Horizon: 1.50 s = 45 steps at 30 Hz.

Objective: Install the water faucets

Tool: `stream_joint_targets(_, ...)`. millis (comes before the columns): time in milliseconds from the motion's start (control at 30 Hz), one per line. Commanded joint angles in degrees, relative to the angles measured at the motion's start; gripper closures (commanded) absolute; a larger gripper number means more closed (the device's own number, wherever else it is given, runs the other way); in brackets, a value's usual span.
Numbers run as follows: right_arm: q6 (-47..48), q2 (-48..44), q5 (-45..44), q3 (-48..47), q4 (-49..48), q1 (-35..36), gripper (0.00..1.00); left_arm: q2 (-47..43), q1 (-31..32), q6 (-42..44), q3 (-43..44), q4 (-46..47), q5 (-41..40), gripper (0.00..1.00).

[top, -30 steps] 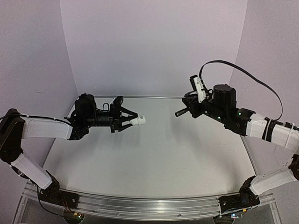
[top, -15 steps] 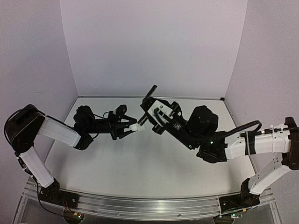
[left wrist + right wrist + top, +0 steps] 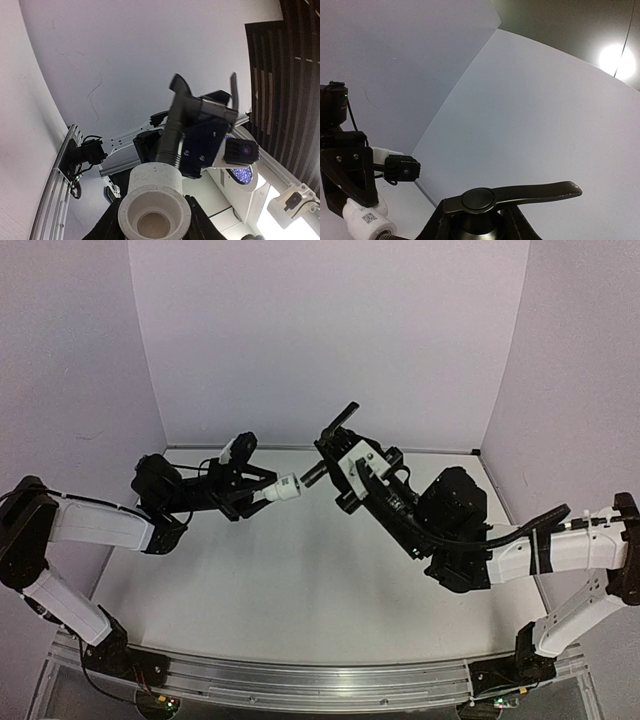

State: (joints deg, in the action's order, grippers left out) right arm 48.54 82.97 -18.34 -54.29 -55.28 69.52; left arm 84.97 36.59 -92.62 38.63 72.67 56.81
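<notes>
Tap point(image 3: 313, 473): black, rigid, probably light; right gripper point(image 3: 340, 458) clamps its body, aloft.
White fitting point(image 3: 283, 487): likely hard, slick plastic; left gripper point(image 3: 258, 494) pinches its rear, socket just beside tap's stem.
Hold: body, never lever.

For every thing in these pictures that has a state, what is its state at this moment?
white fitting: held in the air, one open end facing the left wrist camera.
black tap: held in the air, stem end meeting the white fitting; whether it is inserted cannot be told.
left gripper: shut on the white fitting.
right gripper: shut on the black tap.
</notes>
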Motion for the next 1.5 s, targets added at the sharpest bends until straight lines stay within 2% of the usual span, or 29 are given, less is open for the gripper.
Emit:
stream_joint_targets(0,-3.24,-1.44,2.66,-3.94,-3.11,-0.26,1.00,-4.99,0.07,4.28,1.35,24.30,-0.80,1.00)
stream_joint_targets(233,-2.24,1.30,7.21,-6.73,-6.73,-0.25,1.00,-6.75,0.07,4.81,1.43,24.18,-2.53,1.00)
stream_joint_targets(500,-1.74,3.08,8.03,-7.63,-8.95,-0.26,1.00,-6.60,0.07,5.12,1.74,24.20,-5.12,1.00)
stream_joint_targets(933,-2.46,9.34,3.37,-9.48,-16.02,-0.15,1.00,-6.64,0.13,6.12,2.28,24.11,-7.29,1.00)
stream_joint_targets(1200,-0.12,14.22,-3.16,-12.40,-21.36,0.26,1.00,-6.60,0.08,8.07,1.11,23.90,-11.03,1.00)
stream_joint_targets(1367,0.10,14.58,-4.40,-13.34,-21.42,0.27,1.00,-6.98,0.07,9.51,0.57,21.31,-11.12,1.00)
stream_joint_targets(1467,-0.50,13.77,-1.73,-12.27,-20.86,0.48,1.00,-8.10,0.07,11.30,-0.22,18.38,-12.58,1.00)
